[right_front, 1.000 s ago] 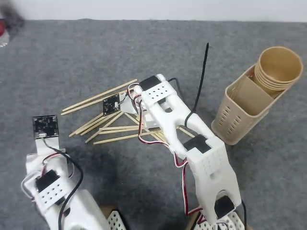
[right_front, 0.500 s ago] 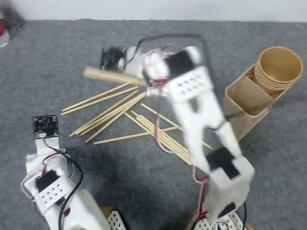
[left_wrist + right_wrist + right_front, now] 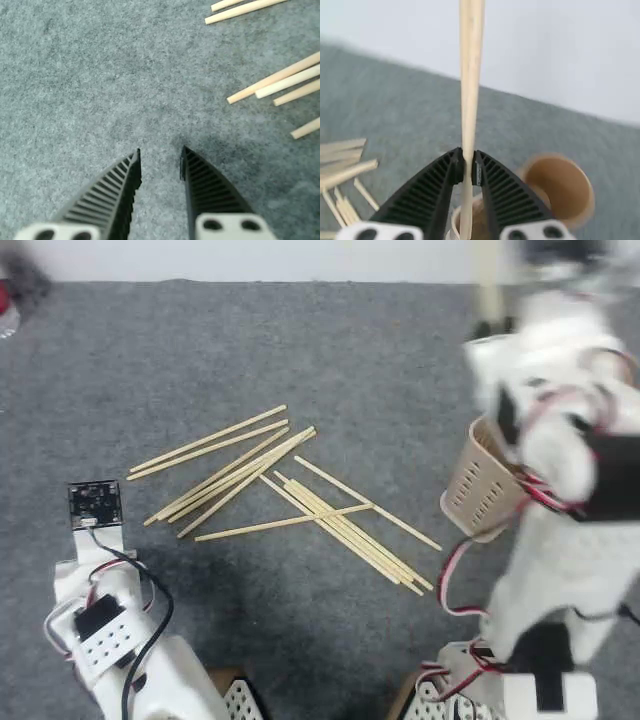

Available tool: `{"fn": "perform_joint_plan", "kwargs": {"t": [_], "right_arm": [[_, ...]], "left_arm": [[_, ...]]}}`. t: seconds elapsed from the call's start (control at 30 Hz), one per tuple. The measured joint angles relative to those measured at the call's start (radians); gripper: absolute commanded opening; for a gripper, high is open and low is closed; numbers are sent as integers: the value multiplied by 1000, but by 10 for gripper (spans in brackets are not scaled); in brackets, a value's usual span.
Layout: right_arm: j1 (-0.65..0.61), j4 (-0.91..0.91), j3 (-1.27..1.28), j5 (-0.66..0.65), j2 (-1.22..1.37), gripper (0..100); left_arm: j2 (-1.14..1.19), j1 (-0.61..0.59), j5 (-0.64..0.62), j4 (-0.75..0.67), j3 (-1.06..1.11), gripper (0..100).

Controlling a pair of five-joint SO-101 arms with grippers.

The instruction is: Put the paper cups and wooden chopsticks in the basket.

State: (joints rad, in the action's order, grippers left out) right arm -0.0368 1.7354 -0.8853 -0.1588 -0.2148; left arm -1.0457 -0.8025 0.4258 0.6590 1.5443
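- Gripping one wooden chopstick (image 3: 471, 75), the right gripper (image 3: 467, 162) has its jaws pinched tight on the stick partway along it; we see the stick stand upright between them, its long part rising above the jaws
- Just past that gripper in the right wrist view, we make out a paper cup (image 3: 559, 186), brown, its round mouth turned toward the camera
- In the high view we find the basket (image 3: 478, 490) at the right side of the table, showing a tan slotted wall; the right arm (image 3: 560, 440) is raised over it and covers its top
- The loose chopsticks (image 3: 290, 490) lie flat and scattered on the grey carpet (image 3: 300, 350) in the middle of the table, some in a bundle, some crossing; the end of one long stick comes near the basket
- The left arm (image 3: 100, 620) is at the lower left in the high view, beside the scattered sticks
- The left gripper (image 3: 161, 155) is low over bare carpet, its jaws a little apart with nothing between them; we cannot tell whether its tips touch the carpet, and the ends of several chopsticks lie near it
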Motion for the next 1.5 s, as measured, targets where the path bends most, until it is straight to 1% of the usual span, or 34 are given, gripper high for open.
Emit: {"fn": "perform_joint_plan", "kwargs": {"t": [0.07, 0.23, 0.27, 0.37, 0.43, 0.5, 0.57, 0.7, 0.83, 0.93, 1.13, 1.3, 1.33, 1.47, 1.5], "right_arm": [[29, 14, 0, 44, -31, 7], [25, 23, 37, 80, -157, 7], [14, 23, 77, 84, -204, 7], [-69, 23, 256, 89, -381, 7], [-94, 15, 394, 92, -500, 7], [-74, -55, 532, 92, -585, 7], [-48, -172, 675, 80, -643, 7], [3, -473, 977, 9, -721, 7], [58, -790, 1321, -18, -798, 7], [69, -941, 1524, -25, -873, 7], [129, -1102, 1780, -28, -925, 7], [138, -1145, 1852, -28, -928, 20], [138, -1145, 1852, -28, -931, 45], [138, -1145, 1852, -28, -936, 214], [138, -1143, 1852, -28, -936, 231]], "left_arm": [[0, 0, 0, 0, 0, 122], [0, 0, 0, 0, 0, 122], [0, 0, 0, 2, 0, 122], [0, 0, 0, 3, 0, 122], [0, 0, 0, 3, 0, 122], [0, 0, 0, 3, 0, 122], [0, 0, 0, 3, 0, 122], [0, 0, 0, 3, 0, 122], [0, 0, 0, 3, 0, 122], [0, 0, 0, 3, 0, 122], [0, 0, 0, 3, 0, 122], [0, 0, 0, 3, 0, 122], [0, 0, 0, 3, 0, 122], [0, 0, 0, 3, 0, 122], [0, 0, 0, 3, 0, 122]]}}
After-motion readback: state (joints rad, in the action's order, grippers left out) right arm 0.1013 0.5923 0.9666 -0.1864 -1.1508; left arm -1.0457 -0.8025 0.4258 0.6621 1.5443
